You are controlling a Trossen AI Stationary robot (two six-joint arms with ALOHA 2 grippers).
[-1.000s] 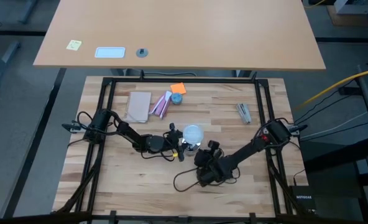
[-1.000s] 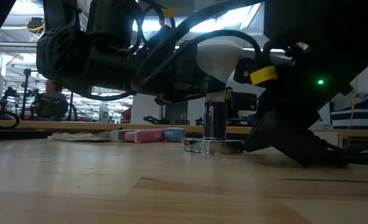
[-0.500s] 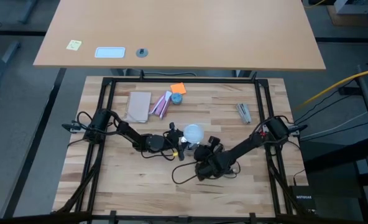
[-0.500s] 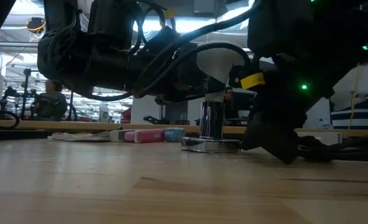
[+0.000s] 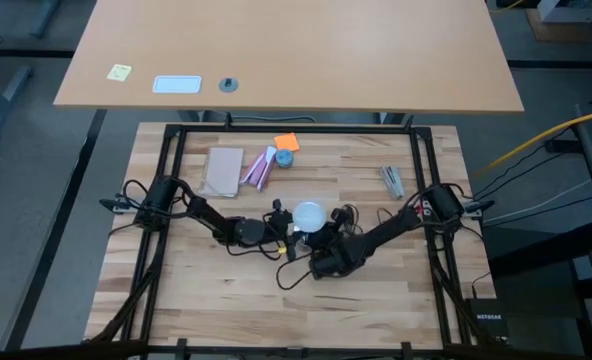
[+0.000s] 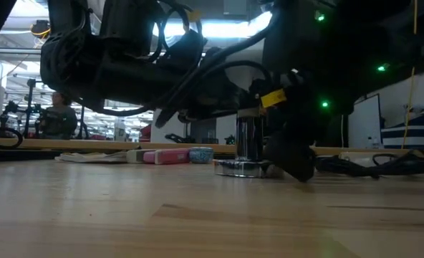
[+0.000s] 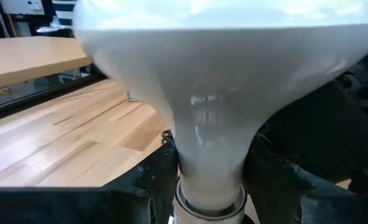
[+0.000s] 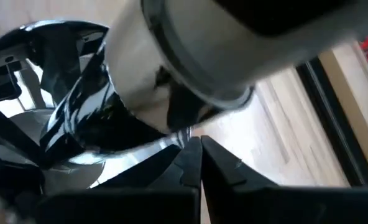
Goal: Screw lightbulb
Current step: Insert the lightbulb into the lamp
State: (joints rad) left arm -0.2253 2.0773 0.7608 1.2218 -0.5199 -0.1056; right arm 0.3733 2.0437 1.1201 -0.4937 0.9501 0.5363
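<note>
While the left gripper (image 5: 288,236) clasps the neck of the lightbulb (image 5: 309,214) over the socket (image 6: 244,168) at mid-table, it should turn slowly and stay upright. The right gripper (image 5: 323,258), fingers pressed together and empty, should steady the socket's base just to the right.

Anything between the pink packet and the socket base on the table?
In the low view, a small blue object sits between the pink packet and the socket base.

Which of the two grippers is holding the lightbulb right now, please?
The left gripper: its fingers clamp the narrow neck of the lightbulb. The right gripper holds nothing, fingers pressed together low beside the chrome socket.
</note>
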